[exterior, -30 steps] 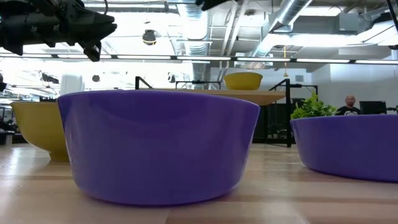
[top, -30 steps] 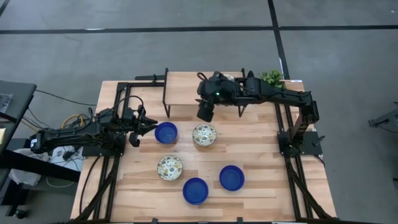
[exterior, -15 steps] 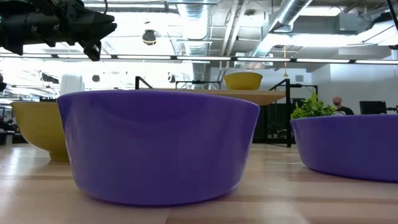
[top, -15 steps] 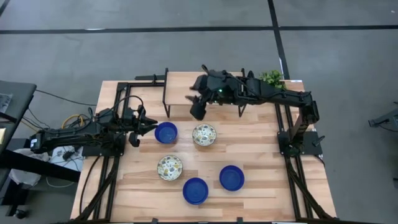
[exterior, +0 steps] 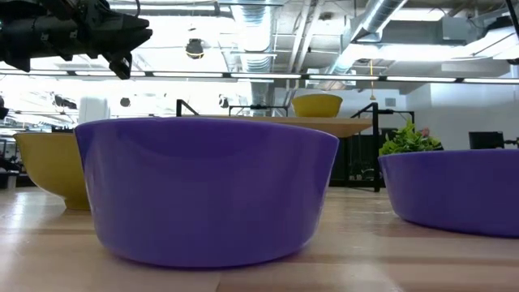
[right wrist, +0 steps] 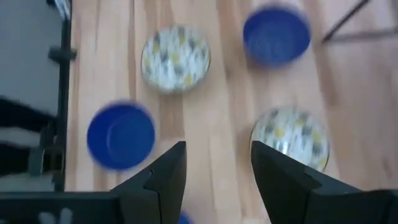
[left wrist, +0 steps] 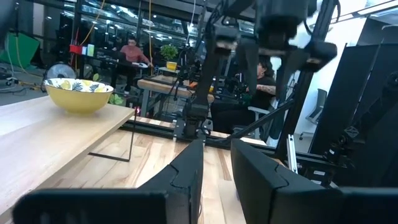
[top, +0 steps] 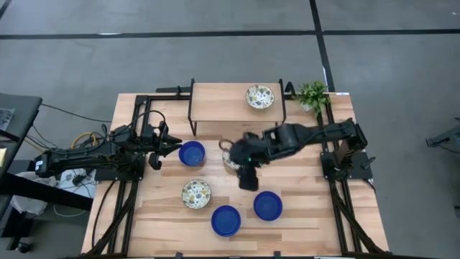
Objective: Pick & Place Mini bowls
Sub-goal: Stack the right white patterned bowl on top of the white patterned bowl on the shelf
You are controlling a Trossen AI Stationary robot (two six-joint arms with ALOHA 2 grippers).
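The right gripper is hanging over the middle of the table, fingers spread apart with nothing between them — the right wrist view is showing bare wood in the gap. It is sitting just beside a patterned bowl that the arm is partly covering, with two blue bowls and lying nearer the front edge.

Another patterned bowl is resting left of centre, a third blue bowl is sitting right at the tip of the left gripper, and one patterned bowl is standing up on the raised shelf at the back. The left arm is waiting raised at the left side of the table, its fingers looking slightly parted in its own wrist view and holding nothing.

Handling, as a judgement: these bowls are looking glossy and rigid, likely ceramic or hard plastic — slippery, light, and liable to chip if dropped. The sensible hold is on the rim, one finger inside and one outside the wall, squeezing firmly since the glaze is offering little friction. Pinching across the whole bowl is looking too wide for these fingers.
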